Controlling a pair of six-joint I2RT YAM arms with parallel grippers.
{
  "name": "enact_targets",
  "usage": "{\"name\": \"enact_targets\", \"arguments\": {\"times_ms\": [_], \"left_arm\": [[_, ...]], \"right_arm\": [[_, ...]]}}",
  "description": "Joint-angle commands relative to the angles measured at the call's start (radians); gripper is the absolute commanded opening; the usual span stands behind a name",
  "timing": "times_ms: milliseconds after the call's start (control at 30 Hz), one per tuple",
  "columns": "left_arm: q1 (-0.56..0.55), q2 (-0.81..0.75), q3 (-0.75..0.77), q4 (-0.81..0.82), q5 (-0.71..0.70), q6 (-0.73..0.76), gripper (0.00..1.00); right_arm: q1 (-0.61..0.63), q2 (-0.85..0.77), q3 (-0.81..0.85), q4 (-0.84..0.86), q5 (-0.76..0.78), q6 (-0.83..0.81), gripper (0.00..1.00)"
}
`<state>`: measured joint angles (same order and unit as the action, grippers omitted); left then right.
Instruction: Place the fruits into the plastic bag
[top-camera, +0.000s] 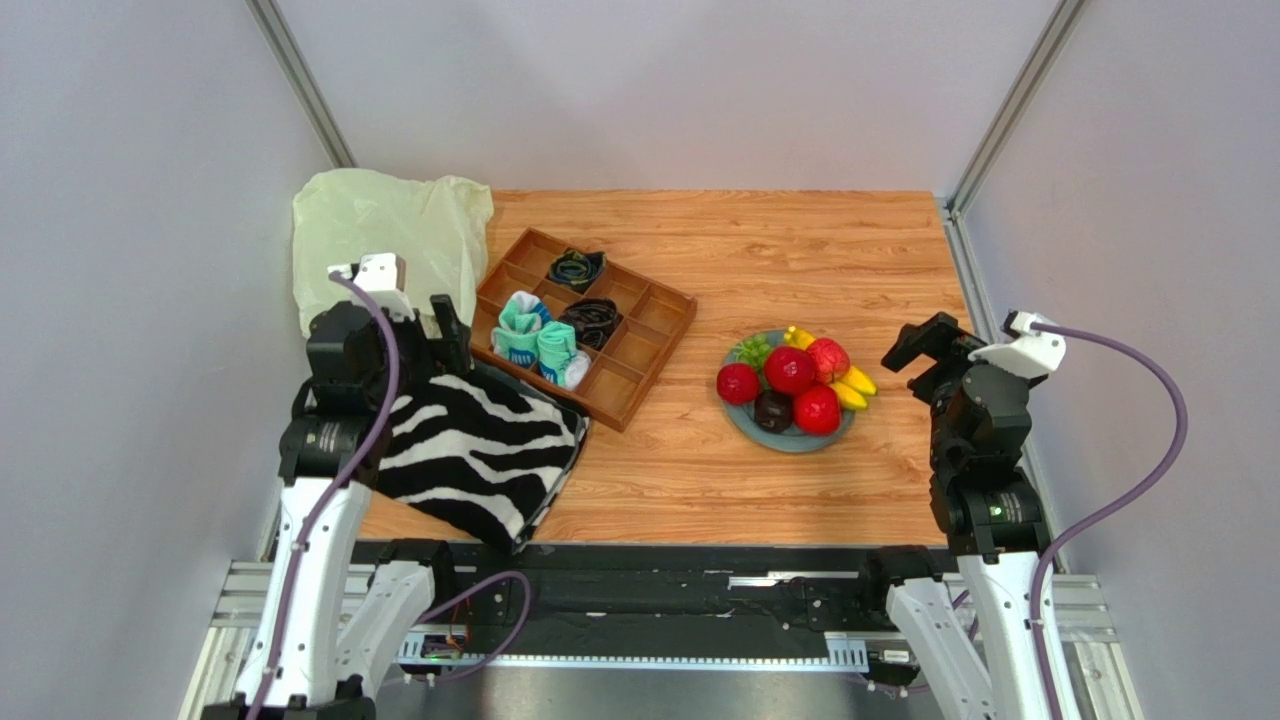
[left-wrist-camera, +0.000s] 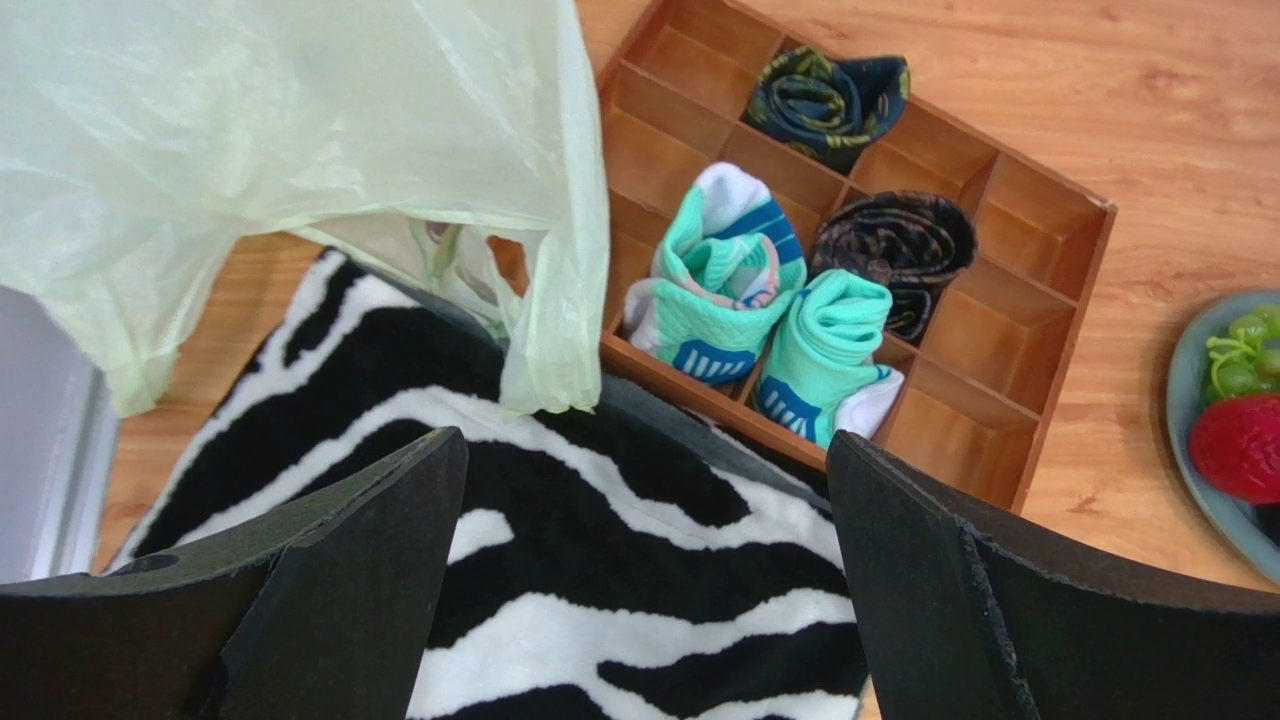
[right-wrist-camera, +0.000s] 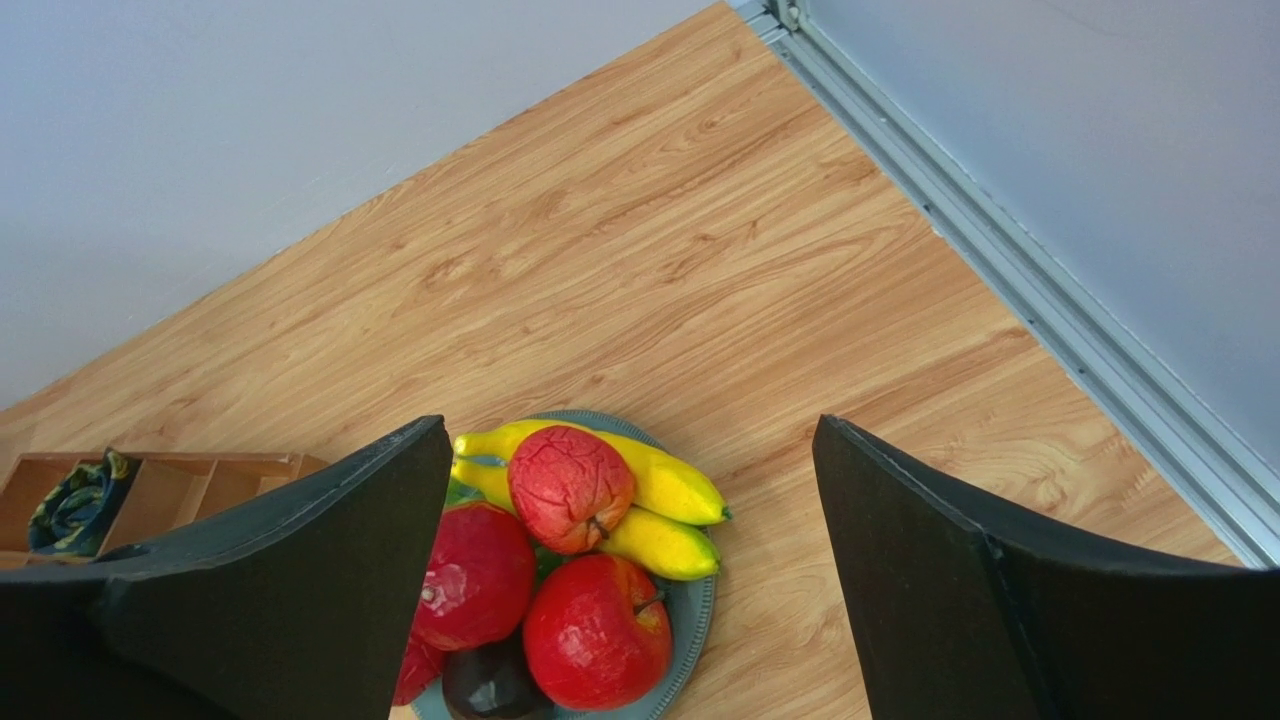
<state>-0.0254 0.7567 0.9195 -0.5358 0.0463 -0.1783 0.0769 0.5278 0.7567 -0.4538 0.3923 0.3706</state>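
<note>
Hovering with jaws spread, left gripper (left-wrist-camera: 643, 450) over zebra cloth (top-camera: 481, 443) at near left corner of bench (top-camera: 751, 255), plastic bag (top-camera: 383, 225) slumped in far left corner, fruits (top-camera: 792, 383) heaped on plate (top-camera: 751, 432) toward right edge, right gripper (right-wrist-camera: 630, 428) spread wide near them.

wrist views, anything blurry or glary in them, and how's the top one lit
Left wrist: sharp, the plastic bag lets light through, and the fingers read as flat black. Right wrist: sharp, with small soft highlights on the red fruits. Top external: even soft light, no hard shadows around the plate.
</note>
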Motion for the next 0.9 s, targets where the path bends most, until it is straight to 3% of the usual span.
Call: {"name": "enact_targets", "arguments": {"times_ms": [0,233,333,633,700,800,833,867], "left_arm": [[0.002,0.143,0.090,0.037,0.082,-0.050,0.98],[0.001,0.453,0.251,-0.023,-0.031,0.005,0.98],[0.019,0.576,0.274,-0.020,0.019,-0.019,0.98],[0.077,0.737,0.303,-0.032,-0.019,0.020,0.98],[0.094,0.768,0.318,-0.042,0.045,0.017,0.90],[0.099,0.808,0.334,-0.033,0.156,0.011,0.61],[0.101,0.816,0.337,-0.027,0.212,0.011,0.33],[0.110,0.817,0.344,-0.027,0.240,0.010,0.20]], "right_arm": [[0.000,0.005,0.033,0.024,-0.085,0.021,0.95],[0.000,0.014,0.027,0.032,-0.150,0.027,0.94],[-0.002,0.012,0.021,0.033,-0.173,0.028,0.94],[0.000,0.020,0.007,0.035,-0.233,0.028,0.94],[0.000,0.024,0.018,0.037,-0.256,0.022,0.93],[0.001,0.057,0.036,0.043,-0.315,0.014,0.94],[0.001,0.067,0.039,0.056,-0.367,0.021,0.94],[0.006,0.081,0.044,0.066,-0.381,0.028,0.93]]}}
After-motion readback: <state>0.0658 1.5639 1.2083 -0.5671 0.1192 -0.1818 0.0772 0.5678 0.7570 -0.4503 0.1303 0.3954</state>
